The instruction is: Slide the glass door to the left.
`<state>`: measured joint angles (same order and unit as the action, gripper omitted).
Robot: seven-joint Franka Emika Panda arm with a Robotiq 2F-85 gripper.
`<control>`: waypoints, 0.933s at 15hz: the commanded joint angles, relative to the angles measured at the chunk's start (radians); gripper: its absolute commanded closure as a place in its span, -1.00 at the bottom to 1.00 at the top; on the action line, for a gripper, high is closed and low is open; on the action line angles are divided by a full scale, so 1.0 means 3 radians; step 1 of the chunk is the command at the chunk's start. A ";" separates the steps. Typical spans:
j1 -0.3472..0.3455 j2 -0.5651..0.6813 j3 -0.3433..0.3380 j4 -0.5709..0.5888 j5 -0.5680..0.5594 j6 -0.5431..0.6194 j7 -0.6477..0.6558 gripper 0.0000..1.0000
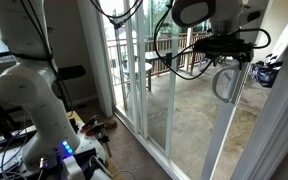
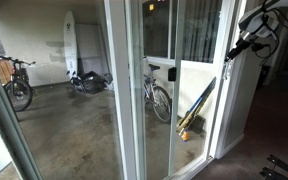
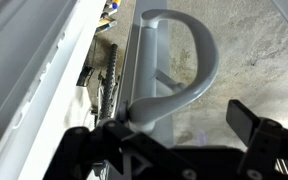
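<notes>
The glass door [image 1: 184, 110] is a tall clear panel in a slim white frame, seen in both exterior views [image 2: 196, 105]. Its grey curved loop handle [image 1: 224, 82] sits on the upright edge and fills the wrist view [image 3: 189, 60]. My gripper [image 1: 230, 50] is at the handle's upper end, high at the right in an exterior view [image 2: 246, 42]. In the wrist view the gripper [image 3: 169, 130] is open, its two black fingers on either side of the handle's base. The handle lies close to one finger, and I cannot tell if they touch.
Similar white-framed glass panels without a handle [image 1: 129, 70] stand beside the door. Outside on the concrete patio are a bicycle [image 2: 159, 95], another bicycle [image 2: 14, 85], a surfboard [image 2: 72, 45] and a railing [image 1: 189, 50]. The robot base with cables [image 1: 74, 150] is on a raised stand indoors.
</notes>
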<state>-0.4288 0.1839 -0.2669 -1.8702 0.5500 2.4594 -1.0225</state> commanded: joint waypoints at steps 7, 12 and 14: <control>-0.0033 -0.0007 0.0094 -0.0103 0.0094 0.0062 -0.0360 -1.00; 0.0029 -0.0038 0.0141 -0.0235 0.0031 0.0241 -0.0439 -1.00; 0.0076 -0.0069 0.0172 -0.0347 -0.0047 0.0422 -0.0425 -1.00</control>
<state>-0.4290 0.1916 -0.2494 -1.9014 0.5482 2.5323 -1.1180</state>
